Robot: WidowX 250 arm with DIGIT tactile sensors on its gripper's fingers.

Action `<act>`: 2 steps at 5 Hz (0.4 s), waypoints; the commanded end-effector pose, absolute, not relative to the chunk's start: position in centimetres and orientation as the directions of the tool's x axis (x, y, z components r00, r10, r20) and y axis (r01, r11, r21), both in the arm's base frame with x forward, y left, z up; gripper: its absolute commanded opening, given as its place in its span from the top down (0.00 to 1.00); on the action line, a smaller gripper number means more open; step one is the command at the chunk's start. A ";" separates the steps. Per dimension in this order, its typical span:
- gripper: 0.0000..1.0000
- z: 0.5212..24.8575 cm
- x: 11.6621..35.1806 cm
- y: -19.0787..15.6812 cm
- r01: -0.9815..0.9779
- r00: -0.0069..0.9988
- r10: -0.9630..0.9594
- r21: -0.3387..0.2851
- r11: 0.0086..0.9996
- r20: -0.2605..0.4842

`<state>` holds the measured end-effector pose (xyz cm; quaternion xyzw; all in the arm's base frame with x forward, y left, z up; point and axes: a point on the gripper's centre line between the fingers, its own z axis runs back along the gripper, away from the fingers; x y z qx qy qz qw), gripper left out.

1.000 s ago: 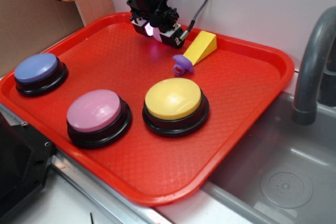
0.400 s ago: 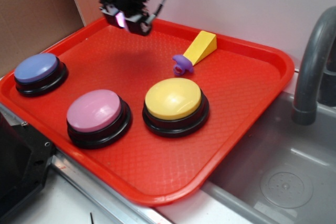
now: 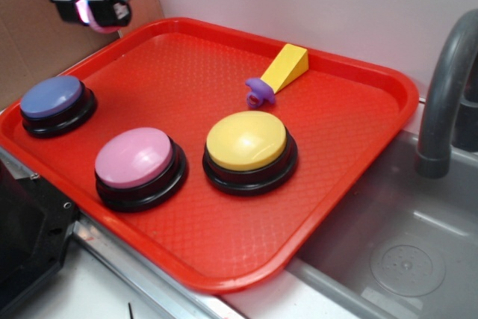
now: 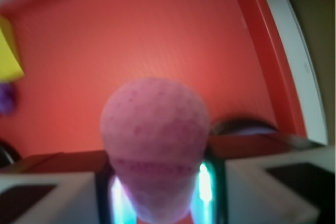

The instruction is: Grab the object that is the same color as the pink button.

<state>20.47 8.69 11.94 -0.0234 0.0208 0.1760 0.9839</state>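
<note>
My gripper (image 3: 91,13) is at the far left, high above the back left corner of the red tray (image 3: 358,80), and is shut on the small pink dimpled ball (image 3: 88,14). In the wrist view the ball (image 4: 155,129) fills the middle, squeezed between the two fingers (image 4: 44,195). The pink button (image 3: 134,158), a smooth pink dome on a black base, sits at the tray's front left, far below and in front of the gripper.
A blue-purple button (image 3: 52,98) sits at the tray's left and a yellow button (image 3: 246,141) in the middle. A yellow wedge (image 3: 285,66) and a small purple ring piece (image 3: 259,93) lie at the back. A grey sink (image 3: 403,252) and faucet (image 3: 448,87) are at the right.
My gripper has lifted and moved left with the pink ball, from above the tray's back middle to beyond its back left corner. Nothing else has moved.
</note>
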 end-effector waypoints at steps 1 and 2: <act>1.00 16.1 20.8 9.5 -0.351 0.936 0.351 0.017 0.936 0.010; 1.00 16.0 21.3 8.4 -0.326 0.946 0.324 0.068 0.943 0.030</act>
